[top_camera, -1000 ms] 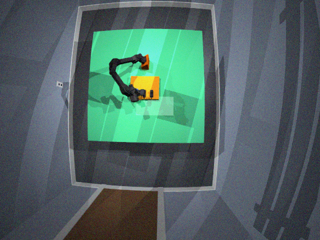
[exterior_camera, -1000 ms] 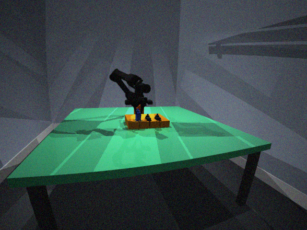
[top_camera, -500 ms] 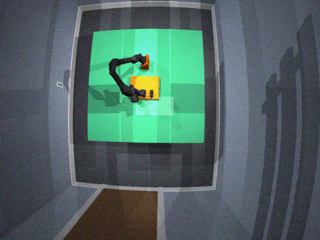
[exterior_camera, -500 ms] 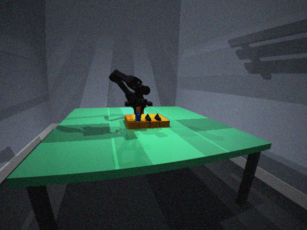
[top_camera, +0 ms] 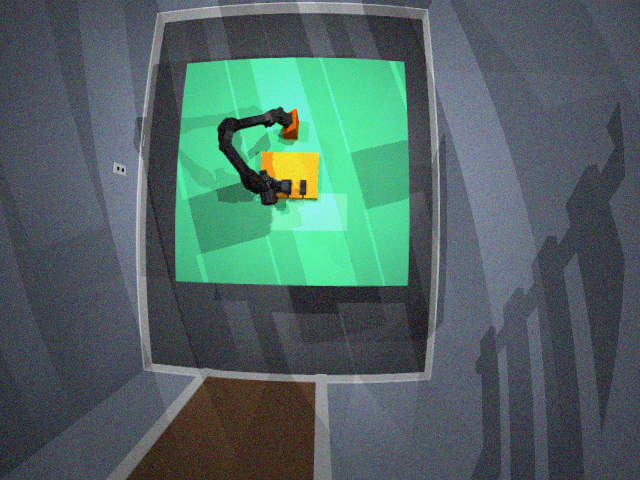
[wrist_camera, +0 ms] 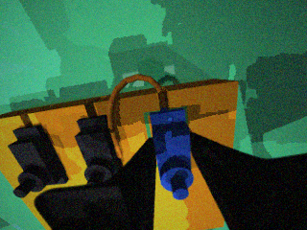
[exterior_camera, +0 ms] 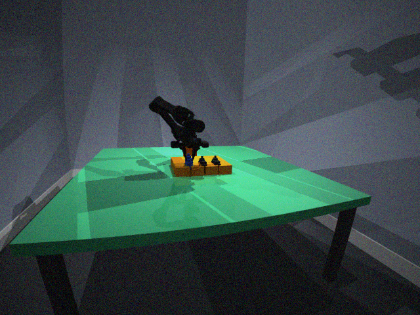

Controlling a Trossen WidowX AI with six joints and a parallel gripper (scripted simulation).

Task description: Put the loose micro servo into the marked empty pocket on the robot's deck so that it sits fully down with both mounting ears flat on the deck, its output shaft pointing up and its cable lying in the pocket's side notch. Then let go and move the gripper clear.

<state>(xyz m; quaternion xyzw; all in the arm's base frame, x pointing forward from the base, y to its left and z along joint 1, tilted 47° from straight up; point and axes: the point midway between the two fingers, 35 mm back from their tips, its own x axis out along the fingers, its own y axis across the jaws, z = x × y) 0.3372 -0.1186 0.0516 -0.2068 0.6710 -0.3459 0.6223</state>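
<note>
The blue micro servo (exterior_camera: 188,160) (wrist_camera: 170,136) stands upright at the marked pocket of the yellow-orange deck (top_camera: 294,164) (exterior_camera: 181,171) (wrist_camera: 218,126), its output shaft pointing up. In the exterior view its top stands slightly higher than the two black servos beside it. Whether its ears lie flat on the deck cannot be told. Its orange-brown cable (wrist_camera: 137,78) leaves at the side notch, arches up past the deck's edge and bends back toward the middle black servo. My gripper (exterior_camera: 189,157) (wrist_camera: 170,139) is shut on the servo, one finger on each side; the top view mostly hides the servo under the arm.
Two black servos (exterior_camera: 202,161) (exterior_camera: 215,160) (wrist_camera: 96,144) (wrist_camera: 38,155) sit in the deck beside the blue one, the nearer close to a finger. An orange block (top_camera: 292,125) stands at the arm's base. The deck rests on the green table (top_camera: 361,248) (exterior_camera: 135,216).
</note>
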